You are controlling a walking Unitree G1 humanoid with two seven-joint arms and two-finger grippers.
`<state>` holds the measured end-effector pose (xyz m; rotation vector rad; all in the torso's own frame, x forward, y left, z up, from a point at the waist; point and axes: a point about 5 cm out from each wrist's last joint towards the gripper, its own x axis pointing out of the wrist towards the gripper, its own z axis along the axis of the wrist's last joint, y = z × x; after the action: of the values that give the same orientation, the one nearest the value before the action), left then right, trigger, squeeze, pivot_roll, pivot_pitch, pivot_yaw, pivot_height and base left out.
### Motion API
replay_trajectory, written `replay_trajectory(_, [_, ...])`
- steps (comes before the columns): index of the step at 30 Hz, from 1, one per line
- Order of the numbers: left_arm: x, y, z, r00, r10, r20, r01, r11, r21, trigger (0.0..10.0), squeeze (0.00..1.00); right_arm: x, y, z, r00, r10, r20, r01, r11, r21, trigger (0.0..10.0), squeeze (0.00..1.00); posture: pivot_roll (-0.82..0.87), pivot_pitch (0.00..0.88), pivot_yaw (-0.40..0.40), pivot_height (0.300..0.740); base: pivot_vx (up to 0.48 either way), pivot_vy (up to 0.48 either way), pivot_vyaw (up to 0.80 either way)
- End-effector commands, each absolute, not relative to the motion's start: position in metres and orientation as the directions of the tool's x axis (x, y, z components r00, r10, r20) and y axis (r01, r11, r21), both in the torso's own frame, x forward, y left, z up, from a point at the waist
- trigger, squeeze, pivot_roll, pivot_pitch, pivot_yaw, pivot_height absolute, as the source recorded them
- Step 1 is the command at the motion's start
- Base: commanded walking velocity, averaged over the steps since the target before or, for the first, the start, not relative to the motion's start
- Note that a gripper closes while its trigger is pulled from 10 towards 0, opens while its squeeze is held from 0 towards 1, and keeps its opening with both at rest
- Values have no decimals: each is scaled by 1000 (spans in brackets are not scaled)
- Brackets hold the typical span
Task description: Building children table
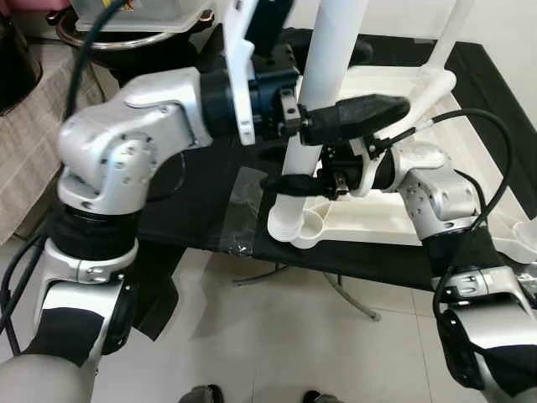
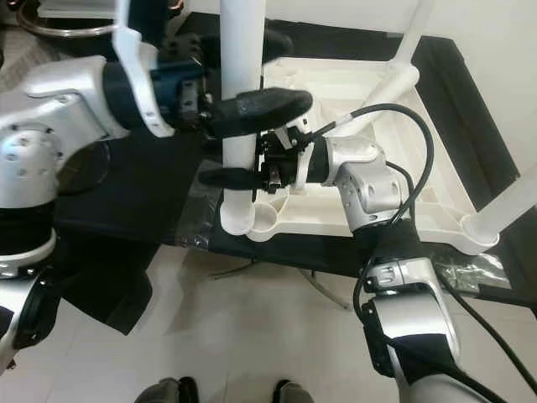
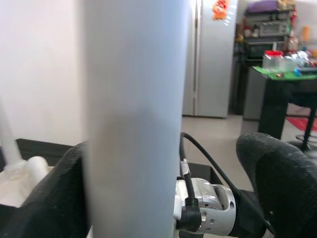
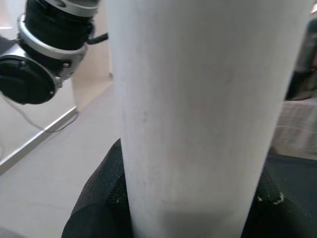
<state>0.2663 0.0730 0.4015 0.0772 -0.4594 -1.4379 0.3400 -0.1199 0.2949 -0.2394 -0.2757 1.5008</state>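
leg: i saw the white table leg (image 1: pixel 323 92) upright at the upturned tabletop (image 2: pixel 352 220)'s near corner socket.
left gripper (image 1: pixel 352 117): fingers stood open around the leg, above the right.
right gripper (image 2: pixel 239 178): fingers clamped the leg just above the socket.

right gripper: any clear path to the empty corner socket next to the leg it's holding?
Probably not as things stand. The right gripper is shut on the white leg, and that leg stands beside the empty socket. It would have to let go first.

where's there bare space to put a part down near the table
Free: the black mat left of the white tube leg, and the upturned white plastic tabletop behind the right tool. Crowded: the near corner socket, where both tools are around that leg.
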Motion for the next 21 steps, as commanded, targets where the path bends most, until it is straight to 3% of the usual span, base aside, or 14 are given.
replay_trajectory(1, [257, 79, 407, 40, -962, 270, 927, 137, 349, 10000, 1000, 341, -125, 302, 78, 994, 80, -938, 100, -332, 0, 0, -20, 189, 25, 740, 0, 0, 0])
replay_trajectory(4, [253, 107, 414, 126, -943, 308, 912, 233, 337, 10000, 1000, 346, -142, 308, 154, 983, 103, -926, 180, -333, 0, 0, -13, 211, 17, 740, 0, 0, 0])
replay_trajectory(7, [251, 118, 412, 170, -934, 315, 905, 274, 324, 10000, 1000, 348, -149, 311, 174, 978, 111, -922, 202, -332, 0, 0, -13, 211, 17, 740, 0, 0, 0])
replay_trajectory(8, [250, 128, 408, 213, -925, 314, 897, 313, 313, 10000, 1000, 349, -154, 314, 186, 975, 119, -919, 215, -330, 0, 0, -7, 224, 15, 740, 0, 0, 0])
replay_trajectory(9, [247, 147, 387, 330, -902, 278, 877, 402, 264, 10000, 1000, 348, -162, 321, 185, 973, 137, -922, 220, -319, 0, 0, -3, 246, 8, 740, 0, 0, 0])
replay_trajectory(10, [247, 147, 387, 330, -902, 278, 877, 402, 264, 10000, 1000, 348, -162, 321, 185, 973, 137, -922, 220, -319, 0, 0, -3, 246, 8, 740, 0, 0, 0])
replay_trajectory(11, [246, 161, 362, 444, -868, 222, 843, 489, 224, 10000, 1000, 347, -166, 324, 174, 975, 137, -929, 209, -304, 0, 0, -1, 255, 8, 740, 0, 0, 0])
replay_trajectory(12, [246, 161, 362, 444, -868, 222, 843, 489, 224, 10000, 1000, 347, -166, 324, 174, 975, 137, -929, 209, -304, 0, 0, -1, 255, 8, 740, 0, 0, 0])
replay_trajectory(15, [269, 167, 290, 654, -750, 98, 745, 661, 87, 10000, 1000, 343, -168, 321, 115, 990, 81, -948, 133, -290, 0, 0, 0, 306, 11, 740, 0, 0, 0])
replay_trajectory(16, [269, 167, 290, 654, -750, 98, 745, 661, 87, 10000, 1000, 343, -168, 321, 115, 990, 81, -948, 133, -290, 0, 0, 0, 306, 11, 740, 0, 0, 0])
replay_trajectory(19, [259, 159, 234, 778, -628, 18, 625, 776, 81, 10000, 1000, 338, -165, 321, 41, 998, 52, -961, 53, -273, 0, 0, 1, 341, 12, 740, 0, 0, 0])
replay_trajectory(21, [251, 157, 223, 809, -588, 16, 585, 808, 72, 10000, 1000, 336, -162, 322, 15, 999, 50, -963, 28, -269, 0, 0, 0, 353, 11, 740, 0, 0, 0])
